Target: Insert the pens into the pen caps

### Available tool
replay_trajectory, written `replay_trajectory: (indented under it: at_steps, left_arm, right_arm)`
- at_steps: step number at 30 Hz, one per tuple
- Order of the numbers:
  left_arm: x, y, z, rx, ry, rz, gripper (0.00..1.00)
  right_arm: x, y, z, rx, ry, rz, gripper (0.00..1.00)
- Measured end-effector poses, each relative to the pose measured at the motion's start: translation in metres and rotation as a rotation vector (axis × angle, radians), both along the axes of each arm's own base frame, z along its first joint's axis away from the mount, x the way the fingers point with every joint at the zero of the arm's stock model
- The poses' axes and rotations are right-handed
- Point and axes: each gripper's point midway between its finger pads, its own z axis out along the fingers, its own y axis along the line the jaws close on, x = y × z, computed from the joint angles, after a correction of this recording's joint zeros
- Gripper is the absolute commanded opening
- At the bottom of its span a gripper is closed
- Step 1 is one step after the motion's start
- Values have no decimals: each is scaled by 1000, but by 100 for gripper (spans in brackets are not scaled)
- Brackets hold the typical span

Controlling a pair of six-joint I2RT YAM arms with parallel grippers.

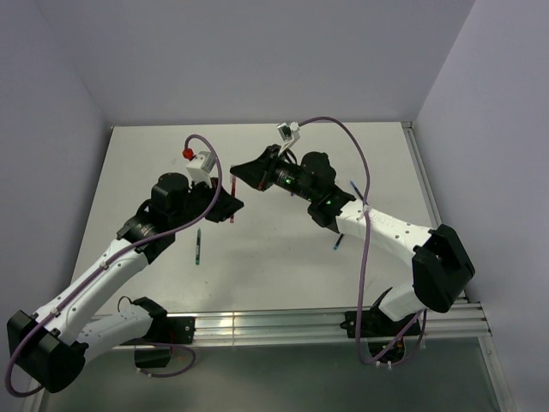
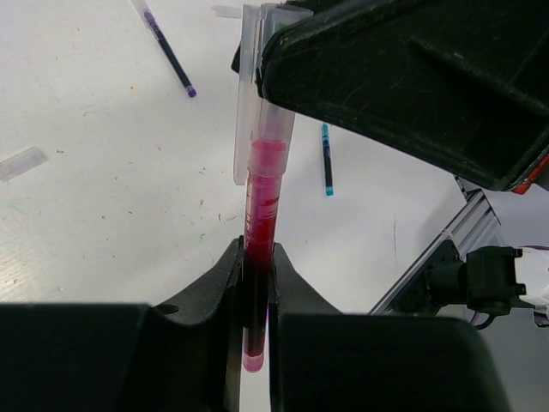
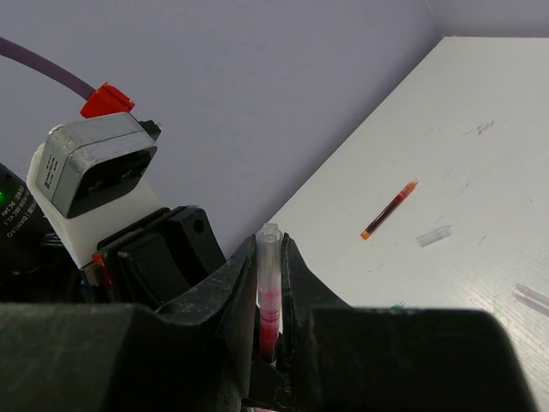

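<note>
Left gripper (image 2: 256, 296): mine, clamped low on the red pen (image 2: 262, 197) so the upper end stays free.
Right gripper (image 3: 269, 287): pinching the pen cap (image 3: 269, 245) mid-air, lined up with the barrel.
Red pen: off the table (image 1: 283, 266), its end inside the cap. I'd guess it needs a seating push.
Leftovers: orange-tipped pen (image 3: 389, 209) and spare cap (image 3: 434, 235) lying near each other, waiting their turn.

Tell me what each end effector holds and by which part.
Left end effector pinches the red pen near its back end; right end effector pinches the clear cap by its sides.
</note>
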Motion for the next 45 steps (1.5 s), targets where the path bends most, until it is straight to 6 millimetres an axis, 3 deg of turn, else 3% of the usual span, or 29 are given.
replay_trajectory:
  at_steps: [22,37,41,45]
  left_arm:
    - [-7,18,-1,22,-6,20,0]
    - [-7,15,-4,3,20,-25,0]
    - [0,11,3,-26,-10,-32,9]
    - [9,9,11,-53,-42,-28,29]
  right_arm:
    - [-12,12,-3,1,-7,0,0]
    - [-7,14,-4,-48,23,-40,0]
    - [5,9,2,-66,57,-55,0]
    - [15,7,8,-75,85,-55,0]
